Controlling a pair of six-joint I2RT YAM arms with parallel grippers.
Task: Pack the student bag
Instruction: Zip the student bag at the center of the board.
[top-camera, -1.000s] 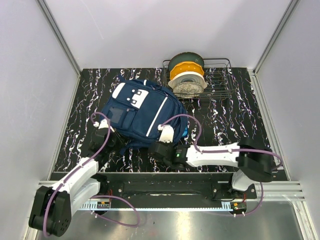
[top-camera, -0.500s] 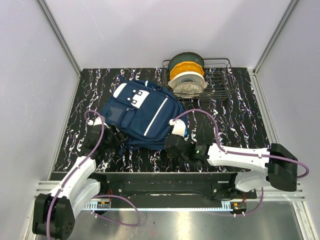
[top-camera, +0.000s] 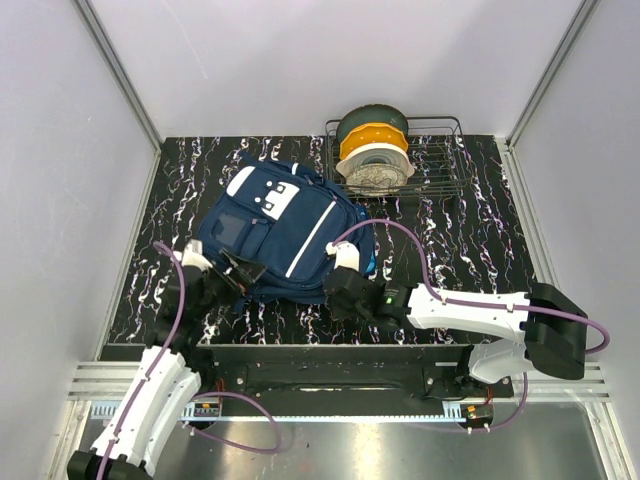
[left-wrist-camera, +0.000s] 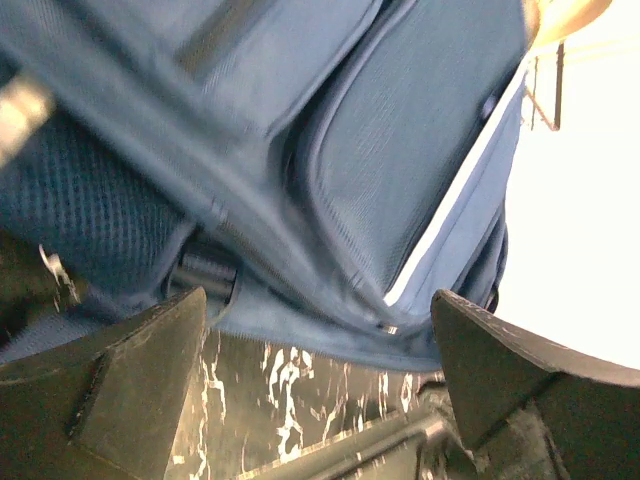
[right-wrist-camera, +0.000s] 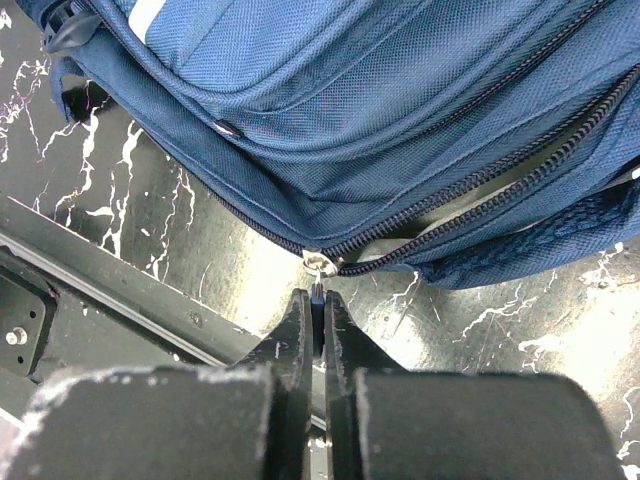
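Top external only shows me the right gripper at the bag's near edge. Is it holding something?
Observer: Yes, the right gripper is shut on the zipper pull of the student bag.
Operator: Is that zip closed?
Observer: No, just beside the pull it gapes open onto pale lining.
Operator: And the left gripper?
Observer: The left gripper is wide open, the bag's edge showing between its fingers, unclamped.

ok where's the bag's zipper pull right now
In the right wrist view the zipper pull sits at the near edge of the student bag, pinched in the right pincer, over the table.
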